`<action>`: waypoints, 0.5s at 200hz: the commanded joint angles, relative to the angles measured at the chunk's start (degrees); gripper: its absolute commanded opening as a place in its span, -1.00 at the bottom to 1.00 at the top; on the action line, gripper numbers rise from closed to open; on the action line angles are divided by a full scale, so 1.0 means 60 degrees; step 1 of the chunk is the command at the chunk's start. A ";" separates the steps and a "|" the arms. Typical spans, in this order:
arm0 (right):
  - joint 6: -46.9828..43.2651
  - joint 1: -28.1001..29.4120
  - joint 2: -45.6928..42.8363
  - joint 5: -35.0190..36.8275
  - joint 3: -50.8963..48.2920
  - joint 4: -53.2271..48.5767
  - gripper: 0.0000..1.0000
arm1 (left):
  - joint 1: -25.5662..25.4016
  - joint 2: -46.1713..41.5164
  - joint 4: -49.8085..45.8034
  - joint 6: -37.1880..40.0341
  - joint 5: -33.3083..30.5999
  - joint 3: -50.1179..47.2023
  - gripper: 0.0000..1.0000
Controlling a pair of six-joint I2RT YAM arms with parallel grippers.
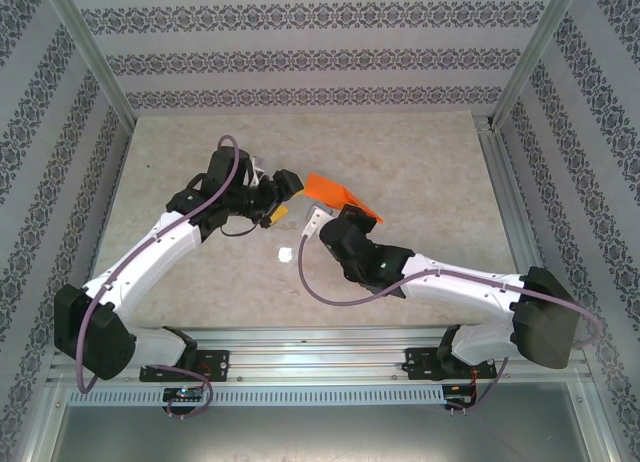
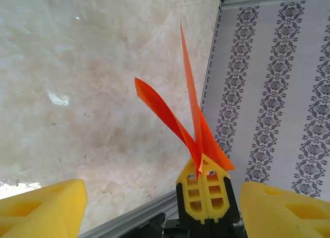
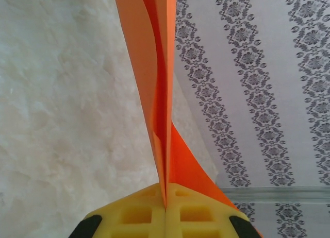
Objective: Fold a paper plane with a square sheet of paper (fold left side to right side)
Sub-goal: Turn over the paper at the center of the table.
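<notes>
The square sheet of paper [image 1: 340, 194] is bright orange and folded into a slim, pointed paper plane shape, held up off the table. My right gripper [image 1: 338, 215] is shut on its lower creased edge. In the right wrist view the layers rise straight up from between the closed yellow fingertips of the right gripper [image 3: 166, 202], and the paper [image 3: 154, 68] splays apart higher up. My left gripper [image 1: 289, 200] stands open just left of the paper, not touching it. In the left wrist view the left gripper [image 2: 162, 191] frames the right gripper [image 2: 199, 172] and the paper's flaps [image 2: 191, 109].
A small white spot [image 1: 284, 253] lies on the beige marbled tabletop [image 1: 420, 152] near both arms. Patterned walls and metal frame posts [image 1: 500, 112] enclose the table on three sides. A metal rail [image 1: 320, 357] runs along the near edge by the arm bases.
</notes>
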 commanded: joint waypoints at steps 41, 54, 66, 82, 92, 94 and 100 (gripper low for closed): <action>-0.0907 0.0549 0.0302 0.0927 -0.0100 0.1016 -1.00 | -0.0603 0.0829 0.1245 -0.0900 -0.0238 0.0043 0.38; -0.0879 0.0624 0.0332 0.0901 -0.0084 0.1016 -1.00 | -0.0629 0.0961 0.1568 -0.1091 -0.0220 -0.0080 0.17; -0.0802 0.0660 0.0376 0.0869 -0.0069 0.1009 -1.00 | -0.0639 0.1029 0.1852 -0.1288 -0.0245 -0.0208 0.03; -0.0737 0.0685 0.0455 0.0864 -0.0029 0.0943 -0.98 | -0.0629 0.1080 0.2102 -0.1393 -0.0305 -0.0269 -0.15; -0.0733 0.0680 0.0518 0.0886 -0.0012 0.0921 -0.98 | -0.0631 0.1085 0.2116 -0.1387 -0.0337 -0.0246 -0.26; -0.0732 0.0678 0.0526 0.0887 -0.0011 0.0914 -0.98 | -0.0636 0.1065 0.2119 -0.1387 -0.0347 -0.0242 -0.28; -0.0755 0.0680 0.0569 0.0900 -0.0008 0.0917 -0.97 | -0.0642 0.1052 0.2113 -0.1385 -0.0377 -0.0240 -0.34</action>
